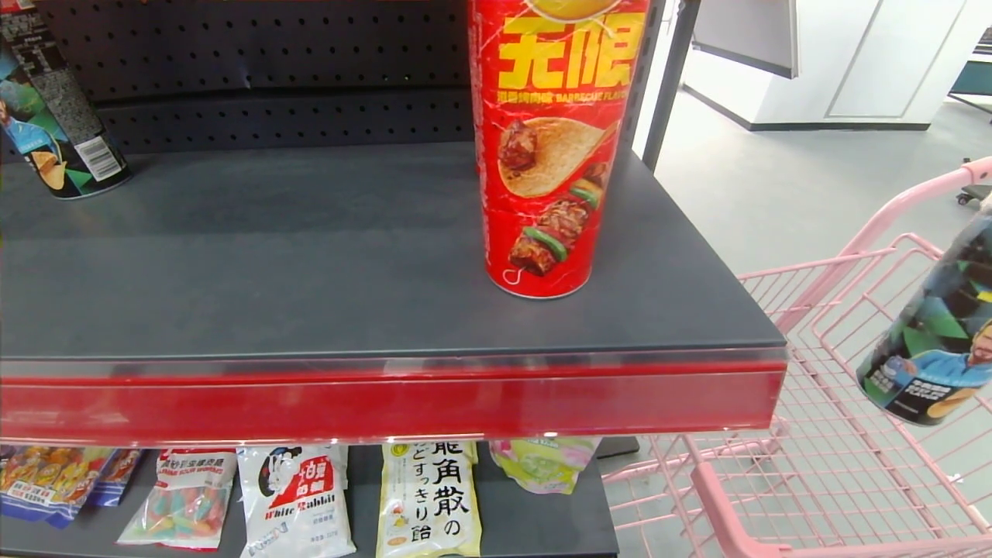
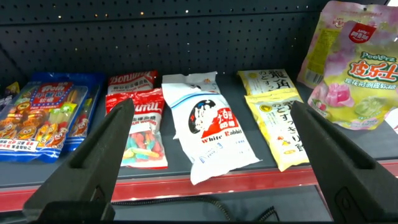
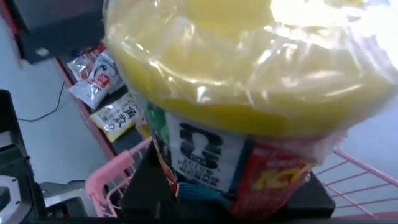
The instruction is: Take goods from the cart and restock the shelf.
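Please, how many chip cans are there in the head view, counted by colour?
Red chip can: 1
Dark chip cans: 2
Total: 3

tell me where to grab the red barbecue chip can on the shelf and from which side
Grip the red barbecue chip can around its round wall near mid-height, coming level from the open front of the shelf. It stands upright and tall, with the pegboard behind it, so jaws either side of the cylinder probably suit best.
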You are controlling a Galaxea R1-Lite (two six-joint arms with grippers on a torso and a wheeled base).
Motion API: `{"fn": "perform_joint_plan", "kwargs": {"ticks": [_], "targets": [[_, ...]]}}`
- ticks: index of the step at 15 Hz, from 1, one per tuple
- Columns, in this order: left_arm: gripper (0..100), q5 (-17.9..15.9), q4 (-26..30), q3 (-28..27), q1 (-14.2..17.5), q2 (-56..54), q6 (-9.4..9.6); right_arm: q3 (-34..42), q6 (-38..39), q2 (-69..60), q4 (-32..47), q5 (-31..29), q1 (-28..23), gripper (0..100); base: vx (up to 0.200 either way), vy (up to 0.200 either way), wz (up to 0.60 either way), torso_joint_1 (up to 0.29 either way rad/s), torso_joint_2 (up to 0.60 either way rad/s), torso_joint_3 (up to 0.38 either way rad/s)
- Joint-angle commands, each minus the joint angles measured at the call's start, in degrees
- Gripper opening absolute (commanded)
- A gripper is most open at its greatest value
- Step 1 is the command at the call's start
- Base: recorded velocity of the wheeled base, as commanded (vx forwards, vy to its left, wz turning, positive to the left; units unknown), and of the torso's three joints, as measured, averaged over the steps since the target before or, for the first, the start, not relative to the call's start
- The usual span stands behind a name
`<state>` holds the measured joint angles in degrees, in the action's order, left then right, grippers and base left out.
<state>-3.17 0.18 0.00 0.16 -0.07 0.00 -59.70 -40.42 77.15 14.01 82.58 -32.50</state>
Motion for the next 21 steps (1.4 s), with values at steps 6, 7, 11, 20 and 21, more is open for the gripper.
{"fn": "perform_joint_plan", "kwargs": {"ticks": [6,7,11,20,21], "targets": [[100,0.0,0.0,0.0,0.0,0.1,0.00,-0.3,11.5,-25.8,3.1,-4.4,7.4,0,0.000,0.000,0.00,0.000,0.00,0.000],[100,0.0,0.0,0.0,0.0,0.1,0.00,-0.2,12.3,-27.3,4.0,-5.1,8.4,0,0.000,0.000,0.00,0.000,0.00,0.000],[100,-0.1,0.0,0.0,0.0,0.1,0.00,2.6,17.2,-35.7,4.7,-9.9,15.0,0,0.000,0.000,0.00,0.000,0.00,0.000],[100,0.0,0.0,0.0,0.0,0.1,0.00,7.8,30.5,-43.7,4.3,-37.0,35.4,0,0.000,0.000,0.00,0.000,0.00,0.000],[100,0.0,0.0,0.0,0.0,0.1,0.00,9.0,30.5,-43.8,4.3,-39.9,36.9,0,0.000,0.000,0.00,0.000,0.00,0.000]]}}
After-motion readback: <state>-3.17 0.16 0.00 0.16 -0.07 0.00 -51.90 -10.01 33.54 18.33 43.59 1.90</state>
